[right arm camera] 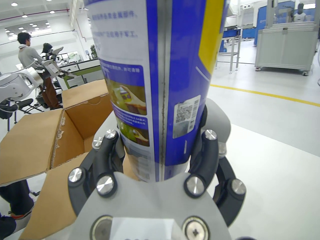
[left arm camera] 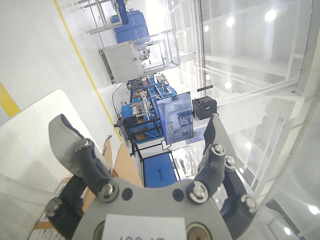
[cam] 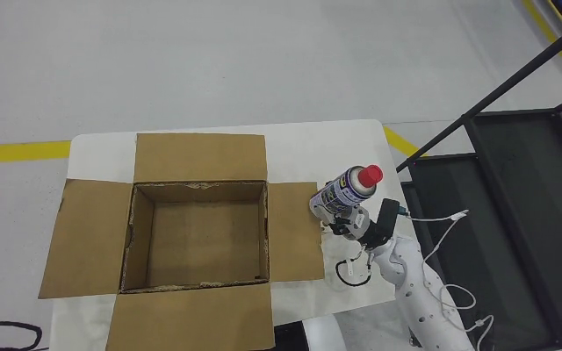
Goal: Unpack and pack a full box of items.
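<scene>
Spray can (cam: 349, 189) right of box (cam: 200, 156), held in right gripper

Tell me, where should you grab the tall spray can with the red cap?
Around its lower body, from the side, as the right tool grips the spray can now. The wall there is round and straight, so fingers press opposite sides. The red cap is smaller and might pop off.

You are working in a large industrial hall of the factory or test-floor kind. Identify it by the following features: a pale, glossy floor (cam: 263, 61) marked with a yellow line (left arm camera: 86, 69); blue machine cabinets (left arm camera: 130, 26); an aluminium-framed enclosure (left arm camera: 122, 61) standing on that floor; cluttered blue workbenches (left arm camera: 140, 108) beside a large screen (left arm camera: 176, 118); and a high white ceiling with round lights (left arm camera: 270, 15). Your station is a white table (cam: 307, 140) on the open floor.
</scene>
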You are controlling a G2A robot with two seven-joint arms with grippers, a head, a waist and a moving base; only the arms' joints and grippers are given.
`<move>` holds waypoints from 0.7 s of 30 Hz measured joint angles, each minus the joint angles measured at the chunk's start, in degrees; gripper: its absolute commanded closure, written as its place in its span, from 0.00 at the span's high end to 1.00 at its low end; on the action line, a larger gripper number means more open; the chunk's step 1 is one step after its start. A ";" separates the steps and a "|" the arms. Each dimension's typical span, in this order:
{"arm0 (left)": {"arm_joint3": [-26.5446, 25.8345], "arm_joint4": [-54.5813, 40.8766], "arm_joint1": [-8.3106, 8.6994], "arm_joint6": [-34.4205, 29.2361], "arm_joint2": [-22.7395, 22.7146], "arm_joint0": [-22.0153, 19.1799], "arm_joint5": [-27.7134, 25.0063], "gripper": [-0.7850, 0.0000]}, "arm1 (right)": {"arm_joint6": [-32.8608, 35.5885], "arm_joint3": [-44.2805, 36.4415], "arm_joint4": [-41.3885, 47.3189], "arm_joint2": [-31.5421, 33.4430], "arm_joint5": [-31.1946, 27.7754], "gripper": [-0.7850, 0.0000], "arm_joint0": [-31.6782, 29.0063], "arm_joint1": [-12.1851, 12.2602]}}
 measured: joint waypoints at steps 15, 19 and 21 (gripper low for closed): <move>0.00 0.00 0.00 0.00 0.00 0.00 0.00 1.00 | 2.36 2.64 0.95 1.57 12.00 0.00 -1.98 0.31; 0.00 0.00 0.00 0.00 0.00 0.00 0.00 1.00 | 2.72 3.65 1.87 1.82 14.12 0.00 -1.86 0.35; 0.00 0.00 0.00 0.00 0.00 0.00 0.00 1.00 | 4.10 3.76 2.02 1.28 15.68 0.00 -1.44 0.26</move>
